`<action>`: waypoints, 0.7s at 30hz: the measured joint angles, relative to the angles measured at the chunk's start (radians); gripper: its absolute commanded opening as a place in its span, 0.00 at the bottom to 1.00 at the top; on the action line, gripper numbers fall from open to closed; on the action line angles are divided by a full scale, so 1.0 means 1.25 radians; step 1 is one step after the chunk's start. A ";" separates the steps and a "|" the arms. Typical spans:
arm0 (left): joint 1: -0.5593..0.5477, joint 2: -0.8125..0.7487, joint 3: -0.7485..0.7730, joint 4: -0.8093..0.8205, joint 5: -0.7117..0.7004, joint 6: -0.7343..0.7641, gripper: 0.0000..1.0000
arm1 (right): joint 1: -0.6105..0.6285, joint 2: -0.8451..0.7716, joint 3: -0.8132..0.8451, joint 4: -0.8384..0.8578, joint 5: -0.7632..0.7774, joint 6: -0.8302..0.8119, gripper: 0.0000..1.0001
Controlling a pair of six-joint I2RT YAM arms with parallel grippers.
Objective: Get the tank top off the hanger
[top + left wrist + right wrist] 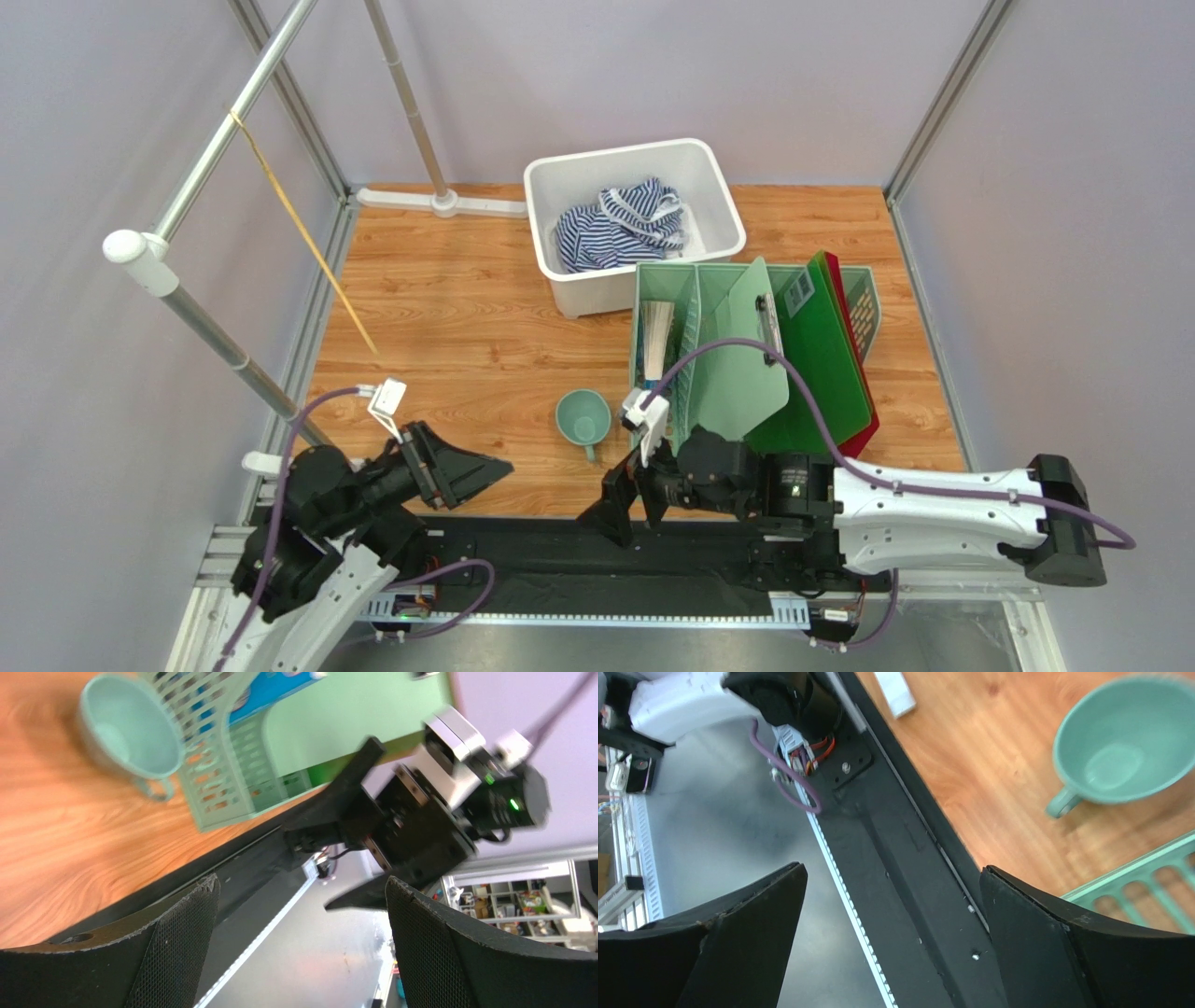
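The striped navy and white tank top [619, 224] lies crumpled inside the white basin [706, 168] at the back of the table. The thin yellow hanger [305, 234] hangs bare from the grey rail [225, 133] on the left, seen edge-on. My left gripper [484, 475] is open and empty, high above the near left edge, pointing right; in its own view [302, 945] it faces the right gripper. My right gripper [613, 514] is open and empty, well above the near edge; in its own view [892, 945] it hangs over the black base rail.
A teal cup [582, 419] stands on the wood near the front centre; it shows in the left wrist view [130, 735] and the right wrist view [1125, 745]. A green file rack [751, 350] with folders stands right of centre. A rail post [407, 98] stands at the back.
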 measured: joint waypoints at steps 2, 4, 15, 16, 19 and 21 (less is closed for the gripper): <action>0.000 0.001 -0.075 0.020 -0.001 -0.014 0.93 | 0.031 -0.012 -0.089 0.080 0.014 0.027 1.00; 0.000 0.001 -0.132 0.023 0.008 -0.018 0.93 | 0.058 -0.019 -0.157 0.138 0.038 0.052 1.00; 0.000 0.001 -0.242 0.079 0.033 -0.033 0.93 | 0.136 -0.171 -0.523 0.478 0.122 0.206 1.00; 0.000 0.000 -0.242 0.087 0.034 -0.033 0.93 | 0.145 -0.235 -0.529 0.482 0.140 0.219 1.00; 0.000 0.000 -0.242 0.111 0.039 -0.034 0.94 | 0.158 -0.443 -0.527 0.464 0.189 0.243 1.00; 0.000 0.000 -0.242 0.129 0.039 -0.036 0.94 | 0.161 -0.616 -0.526 0.395 0.232 0.246 1.00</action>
